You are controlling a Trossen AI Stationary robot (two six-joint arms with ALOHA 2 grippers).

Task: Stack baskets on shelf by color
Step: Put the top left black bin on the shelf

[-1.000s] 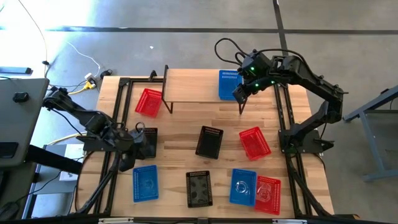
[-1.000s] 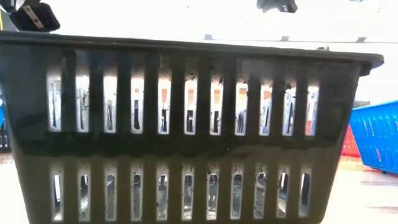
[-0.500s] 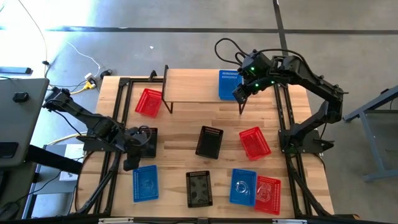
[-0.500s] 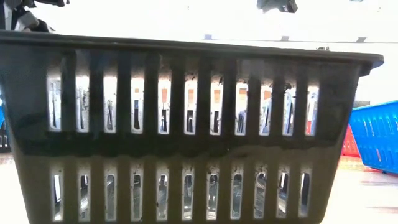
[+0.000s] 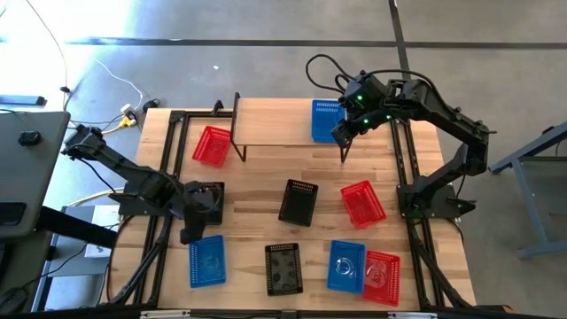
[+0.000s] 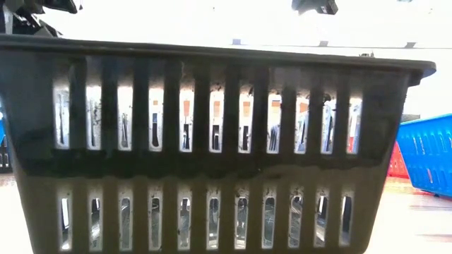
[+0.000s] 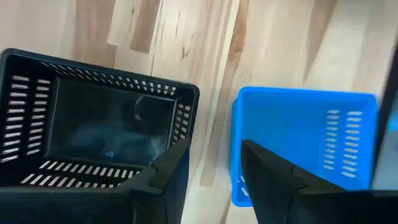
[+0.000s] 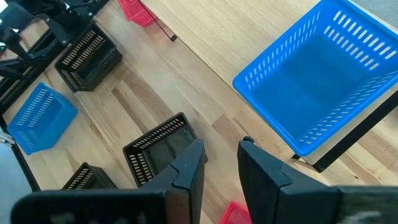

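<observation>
The shelf (image 5: 275,124) stands at the table's far side, with a blue basket (image 5: 326,121) on its right end. My right gripper (image 5: 344,133) hangs open above that end, holding nothing (image 8: 222,146). My left gripper (image 5: 197,229) points steeply down at the table's left, open (image 7: 212,149), over the bare wood between a black basket (image 7: 99,118) and a blue basket (image 7: 305,137). More red, black and blue baskets rest on the tabletop. My left gripper has one finger (image 7: 165,177) standing in front of the black basket's near corner (image 7: 186,99). I cannot tell whether it touches the basket. Nothing lies between the two fingers.
A red basket (image 5: 213,145) sits beside the shelf's left leg. On the table lie a black basket (image 5: 298,202), a red one (image 5: 363,204), and along the near edge black (image 5: 283,268), blue (image 5: 345,266) and red (image 5: 381,277). One black basket (image 6: 212,141) fills the low view.
My left gripper has tipped more steeply downward and shifted a little lower and to the right, toward the gap between the black basket and the blue basket. The baskets lie where they were.
</observation>
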